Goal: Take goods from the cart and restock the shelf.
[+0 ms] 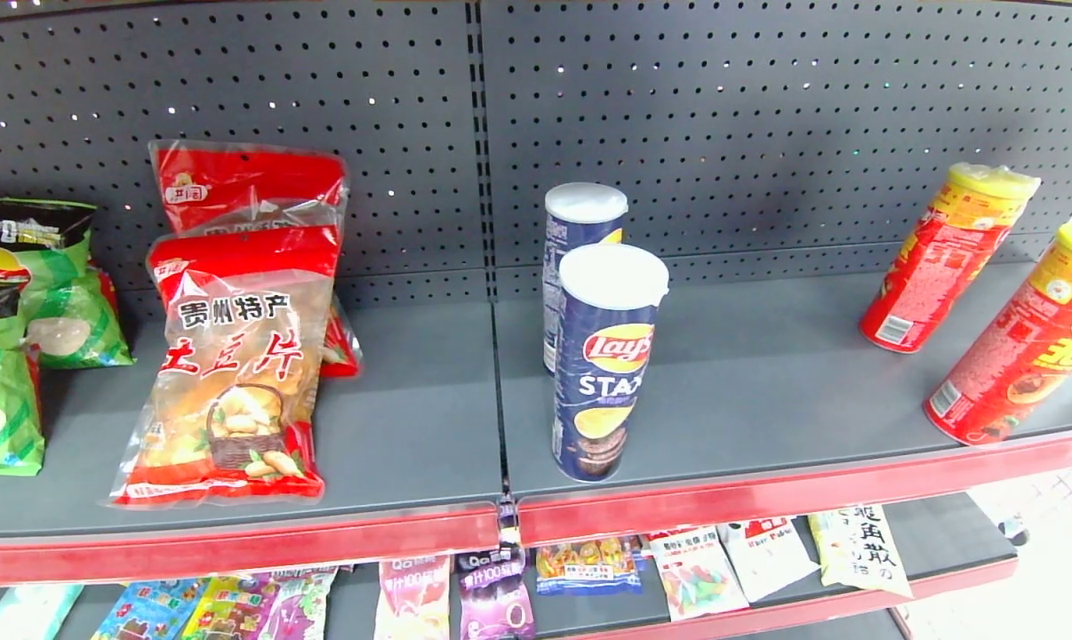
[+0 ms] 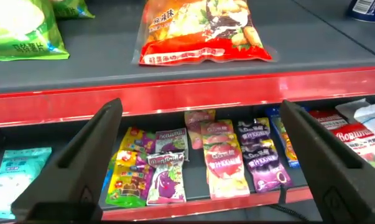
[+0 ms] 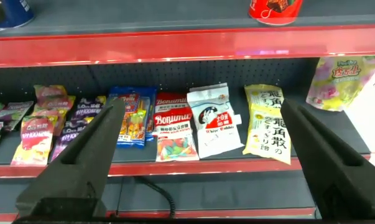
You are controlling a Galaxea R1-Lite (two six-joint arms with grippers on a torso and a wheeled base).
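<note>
The grey shelf with a red front lip holds two upright blue chip cans, two leaning red cans at the right, red potato-crisp bags and green bags at the left. My left gripper is open and empty, hanging in front of the red lip below the red bag. My right gripper is open and empty too, facing the lower shelf's snack packets, under a red can.
The lower shelf carries rows of small candy and snack packets. Bare shelf space lies between the blue cans and the red cans. A perforated back panel closes the rear.
</note>
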